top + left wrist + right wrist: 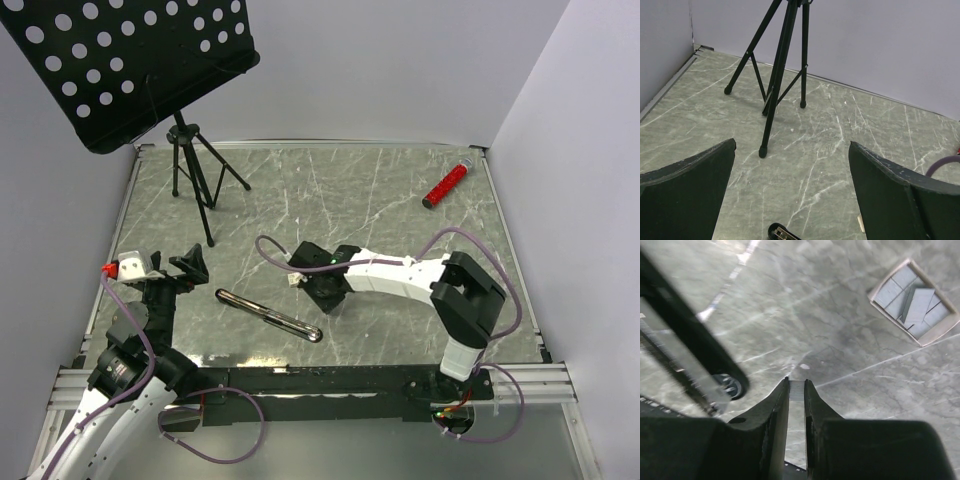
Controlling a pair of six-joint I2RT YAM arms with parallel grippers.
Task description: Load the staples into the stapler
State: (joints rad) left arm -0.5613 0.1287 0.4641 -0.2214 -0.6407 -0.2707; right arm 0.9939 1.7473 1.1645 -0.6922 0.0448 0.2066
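Observation:
The stapler (268, 314) lies opened out flat in front of the arms, a long black bar with a silvery rail. The right wrist view has it at the left (687, 347), and one end of it (781, 233) is at the bottom of the left wrist view. The staples box (914, 302) sits open on the table with grey strips inside; it is a small pale thing (293, 281) beside the right gripper. My right gripper (796, 383) (312, 283) is shut on a thin ribbed strip of staples, held low over the table between stapler and box. My left gripper (792, 145) (190, 265) stands wide open and empty, left of the stapler.
A black music stand with a perforated tray (130, 60) stands on a tripod (195, 180) (772, 85) at the back left. A red cylinder (445, 185) lies at the back right. White walls close the table in on three sides.

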